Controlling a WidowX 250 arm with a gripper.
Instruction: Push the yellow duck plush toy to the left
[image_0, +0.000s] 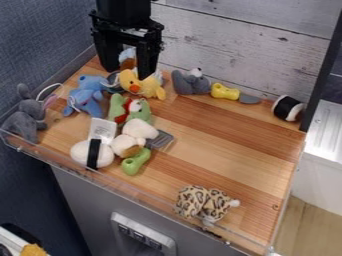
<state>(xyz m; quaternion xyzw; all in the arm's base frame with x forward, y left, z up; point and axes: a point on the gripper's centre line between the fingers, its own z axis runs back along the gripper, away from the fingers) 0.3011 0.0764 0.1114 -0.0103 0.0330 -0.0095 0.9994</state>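
Note:
The black gripper (125, 72) hangs at the upper left of the work surface, its two fingers spread open. Between and just behind its fingertips is a small brown and white toy (127, 58), and whether they touch cannot be told. The yellow duck plush (141, 85) lies just below the right finger. To the left of the duck is a blue plush (87, 95). A green plush with red on it (129, 109) lies in front of the duck. A grey plush (190, 82) rests by the back wall.
A yellow-handled tool (226, 92) and a black and white roll-like toy (288, 108) lie along the back. In front are a white plush (92, 153), a green-handled spatula (135, 161) and a leopard-print plush (202, 201). A grey rabbit (27, 119) leans at the left edge.

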